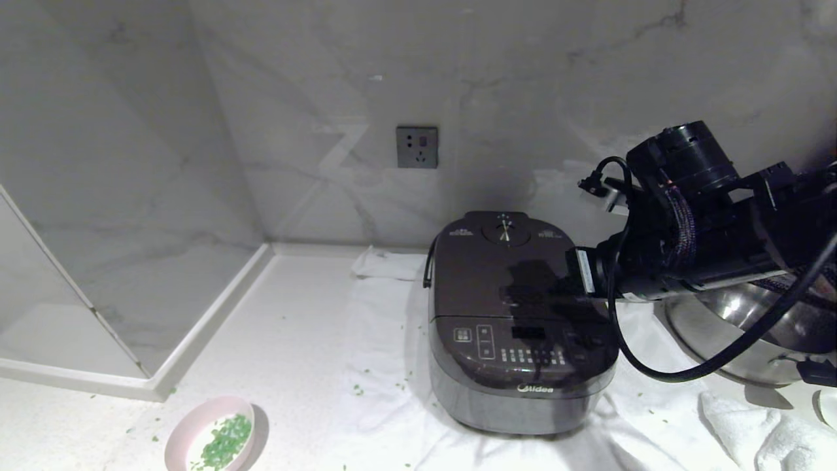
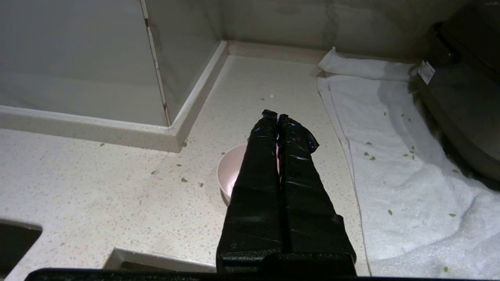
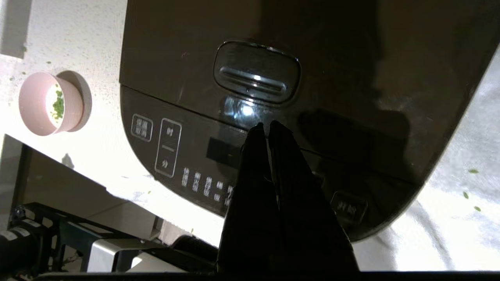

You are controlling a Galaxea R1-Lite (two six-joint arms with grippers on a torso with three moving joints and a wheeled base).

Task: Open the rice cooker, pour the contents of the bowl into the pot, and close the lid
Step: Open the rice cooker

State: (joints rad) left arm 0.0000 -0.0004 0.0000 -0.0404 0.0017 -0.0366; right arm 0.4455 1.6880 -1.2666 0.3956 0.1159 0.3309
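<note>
Pressed together, the right gripper (image 3: 266, 125) hovers over the closed flat dark brown lid (image 1: 503, 275) – near its oval release button (image 3: 256, 72). Boxy brown-grey rice cooker (image 1: 520, 327) reads "Midea" – it stands on a white towel (image 1: 382, 366). Small pale pink bowl (image 1: 210, 437) of chopped green bits (image 1: 225, 441) sits at the counter's front edge, under the left gripper (image 2: 277, 116), also pressed together.

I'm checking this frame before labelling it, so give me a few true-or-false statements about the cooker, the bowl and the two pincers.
1. The lid of the rice cooker is closed. True.
2. The bowl sits on the white towel. False: it stands on the bare counter, off the towel's edge.
3. The right pincer is shut, its tips just short of the oval release button. True.
4. The bowl is empty. False: the green bits are in it.
5. The left pincer grips the bowl's rim. False: it is shut on nothing, above the bowl.
</note>
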